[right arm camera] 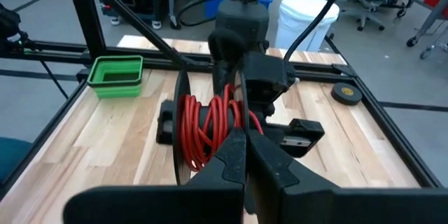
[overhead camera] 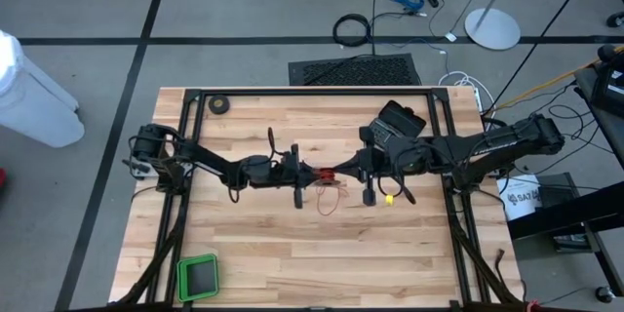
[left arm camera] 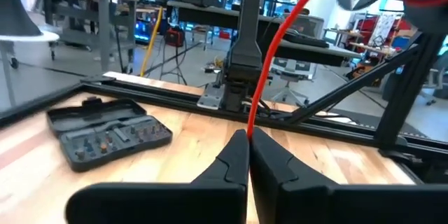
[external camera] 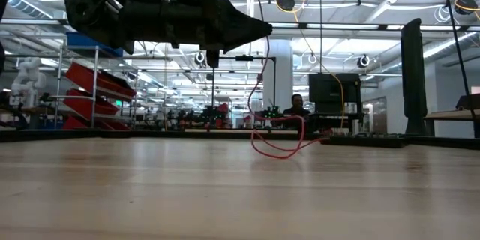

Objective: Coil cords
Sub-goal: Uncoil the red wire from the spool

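Between the pinched-together fingertips of the left gripper (left arm camera: 248,137) runs the red wire (left arm camera: 280,42); the right wrist view shows it wound on the reel (right arm camera: 210,129) ahead of the closed right gripper (right arm camera: 243,137).

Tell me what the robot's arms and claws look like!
Both arms are dark, almost black, built from chunky jointed segments with thin black cables looping along them. The left claw ends in two smooth black fingers tapering to a point, like a beak. The right claw looks the same. I can spot some pale labels on them.
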Robot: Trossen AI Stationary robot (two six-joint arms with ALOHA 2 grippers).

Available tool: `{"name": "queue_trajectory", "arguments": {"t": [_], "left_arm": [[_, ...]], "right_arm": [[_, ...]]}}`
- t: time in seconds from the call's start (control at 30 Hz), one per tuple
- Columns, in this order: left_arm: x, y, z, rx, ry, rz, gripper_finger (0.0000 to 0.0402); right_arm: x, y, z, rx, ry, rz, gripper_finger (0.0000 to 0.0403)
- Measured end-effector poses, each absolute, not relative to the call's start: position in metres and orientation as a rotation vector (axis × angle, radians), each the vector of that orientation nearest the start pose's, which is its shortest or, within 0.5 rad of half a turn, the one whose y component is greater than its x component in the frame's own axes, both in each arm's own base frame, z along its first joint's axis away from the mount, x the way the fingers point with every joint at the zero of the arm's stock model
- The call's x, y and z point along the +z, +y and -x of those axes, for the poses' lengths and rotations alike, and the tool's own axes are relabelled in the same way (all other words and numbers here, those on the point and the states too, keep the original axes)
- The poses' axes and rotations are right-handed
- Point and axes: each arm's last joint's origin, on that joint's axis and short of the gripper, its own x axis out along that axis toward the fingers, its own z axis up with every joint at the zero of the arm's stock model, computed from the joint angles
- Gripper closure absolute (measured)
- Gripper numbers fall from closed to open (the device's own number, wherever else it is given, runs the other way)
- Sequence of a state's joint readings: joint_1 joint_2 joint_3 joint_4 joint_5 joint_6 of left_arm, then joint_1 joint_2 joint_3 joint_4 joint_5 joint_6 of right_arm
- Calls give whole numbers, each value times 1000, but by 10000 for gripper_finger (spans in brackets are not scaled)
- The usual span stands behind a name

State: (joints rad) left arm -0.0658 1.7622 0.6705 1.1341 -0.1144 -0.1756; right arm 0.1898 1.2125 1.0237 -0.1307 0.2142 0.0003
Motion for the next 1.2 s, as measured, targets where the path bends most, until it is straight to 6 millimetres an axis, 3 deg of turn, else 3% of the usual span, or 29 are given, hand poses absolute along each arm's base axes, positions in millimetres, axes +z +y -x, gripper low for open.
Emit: {"name": "queue_trajectory", "arguments": {"t": [0.27,0.47,0.63,0.93,1.2], "left_arm": [[186,-33,-301,-52,7,281,400],[213,-39,-276,-77,-53,290,401],[234,-38,-266,-86,-119,290,401],[244,-43,-284,-96,-137,270,401],[226,-52,-296,-128,-61,262,401]], "right_arm": [[327,43,-264,-86,384,75,403],[324,39,-263,-200,415,105,403],[317,37,-273,-297,416,165,403],[307,20,-307,-363,332,276,403],[311,5,-311,-419,285,266,403]]}}
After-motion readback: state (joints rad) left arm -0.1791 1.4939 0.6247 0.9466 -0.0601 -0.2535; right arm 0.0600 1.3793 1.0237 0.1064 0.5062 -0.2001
